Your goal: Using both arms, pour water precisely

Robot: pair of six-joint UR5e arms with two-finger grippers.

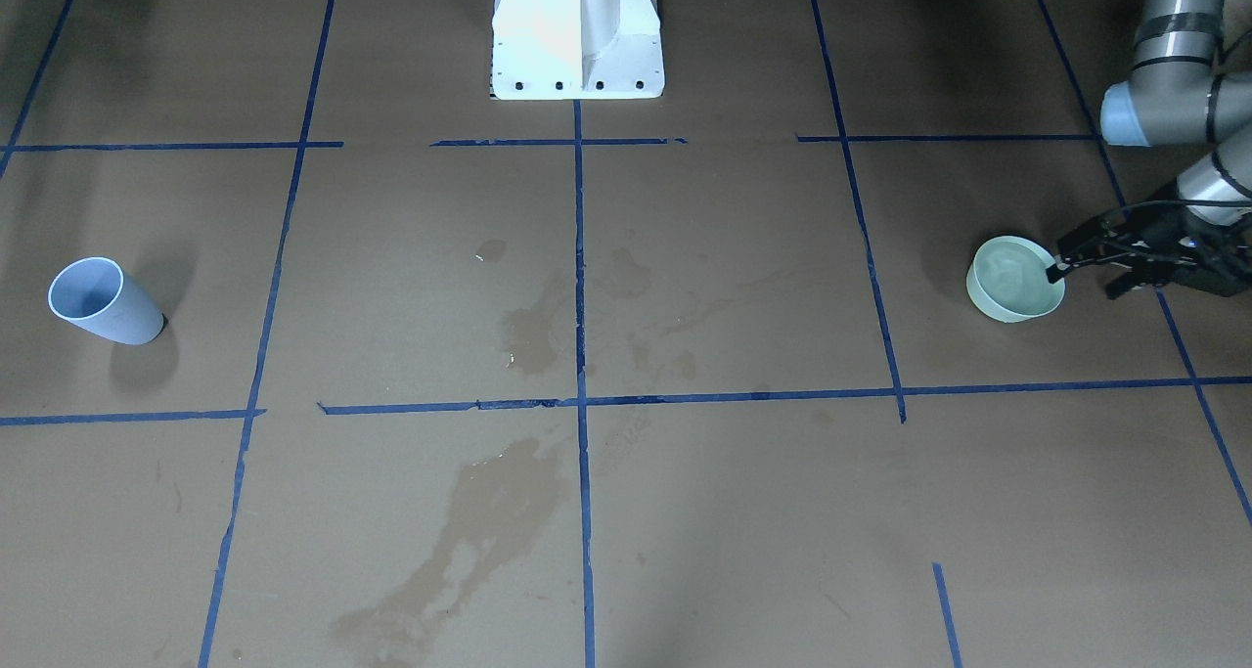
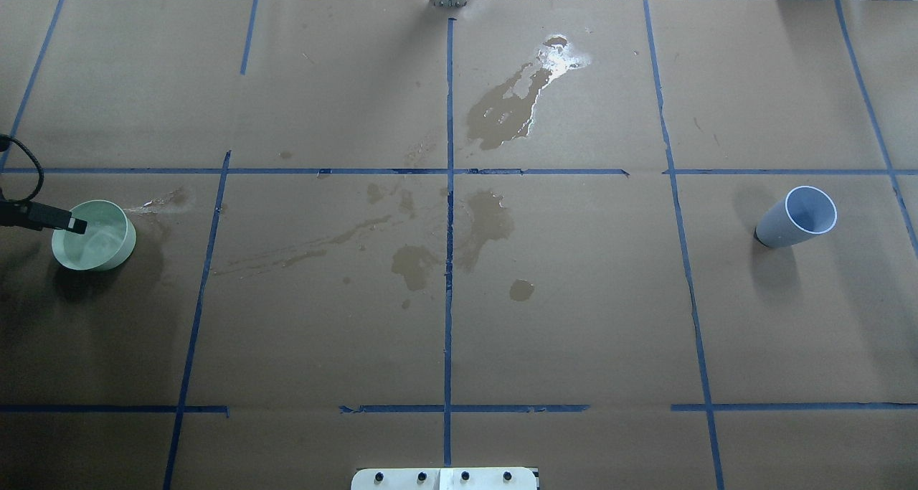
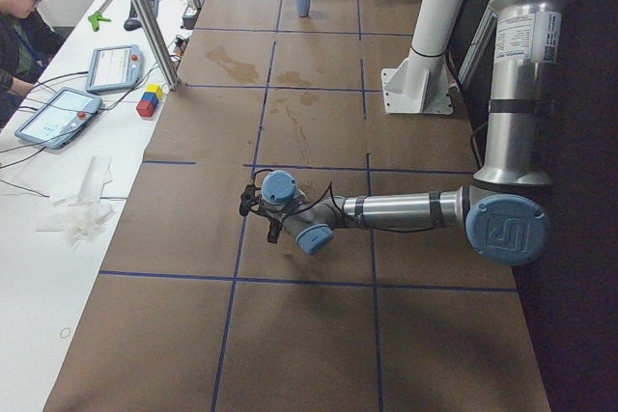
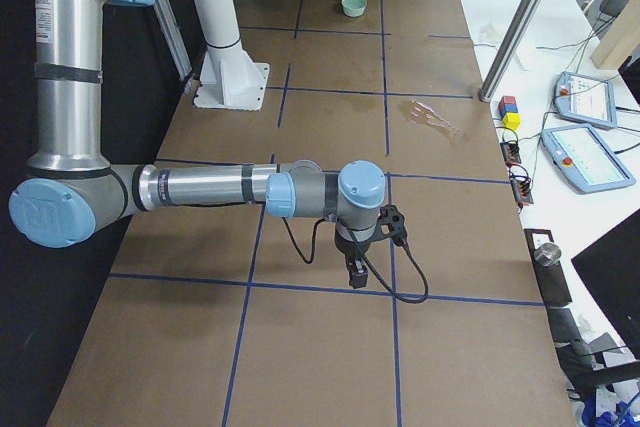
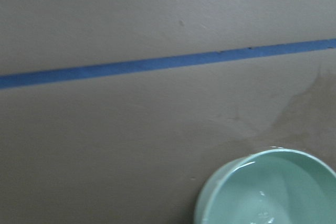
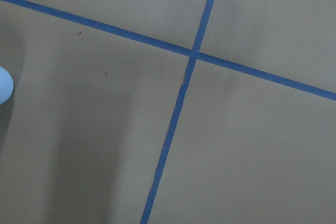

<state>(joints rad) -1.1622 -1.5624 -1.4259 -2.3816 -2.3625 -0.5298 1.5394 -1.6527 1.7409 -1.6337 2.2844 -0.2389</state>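
If clamped unevenly on the green bowl [image 1: 1007, 314], could slop out the water [image 1: 1012, 272] inside. Jaws apart at its rim on the left gripper [image 1: 1081, 279]; the right gripper [image 4: 356, 273] is open too, well away from the bowl.

A broad table [image 2: 574, 318] fills the room's middle, covered in brown paper and marked into large squares by strips of blue tape [image 2: 448, 296]. Along its far side runs a white bench [image 3: 39, 287] with two handheld screens [image 3: 53, 115], a small stack of coloured blocks [image 3: 150, 100] and loose cables, and a slanted metal post [image 3: 145, 16] rises at its edge. A person [image 3: 19, 36] sits at the bench's far end, and the light is even and soft from above.
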